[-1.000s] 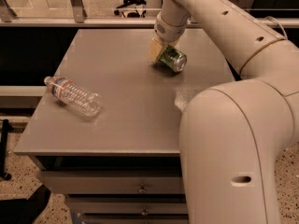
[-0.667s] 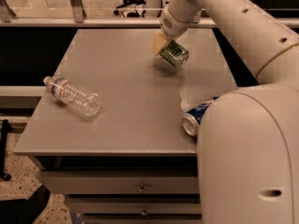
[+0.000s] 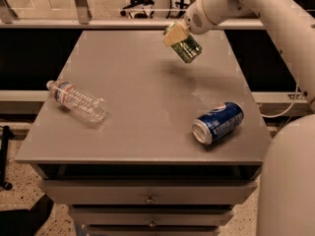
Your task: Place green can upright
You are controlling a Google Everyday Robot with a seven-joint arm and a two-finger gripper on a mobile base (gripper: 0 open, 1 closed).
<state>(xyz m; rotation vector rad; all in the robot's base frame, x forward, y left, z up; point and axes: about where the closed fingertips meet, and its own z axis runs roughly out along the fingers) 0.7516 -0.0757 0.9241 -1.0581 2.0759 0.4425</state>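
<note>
1. As I look in from the front edge, the table [image 3: 147, 146] shows its drawers [image 3: 98, 191] below, and the robot's pale body [image 3: 288, 181] fills the lower right corner.
2. Near the table's front right, a blue can [image 3: 218, 123] lies on its side, with its silver end turned toward me and to the left.
3. On the left side, a little farther back, a clear plastic bottle [image 3: 77, 101] lies on its side, cap pointing to the far left.
4. Farther back, right of centre, the claw [image 3: 180, 41] has the green can [image 3: 188, 49] clamped between its fingers. I can see one tan finger pad [image 3: 173, 33] against the can's upper left.
5. The green can is tilted, not upright, and hangs clear of the table, with its shadow on the surface beneath.
6. The arm [image 3: 256, 4] reaches in from the upper right.
</note>
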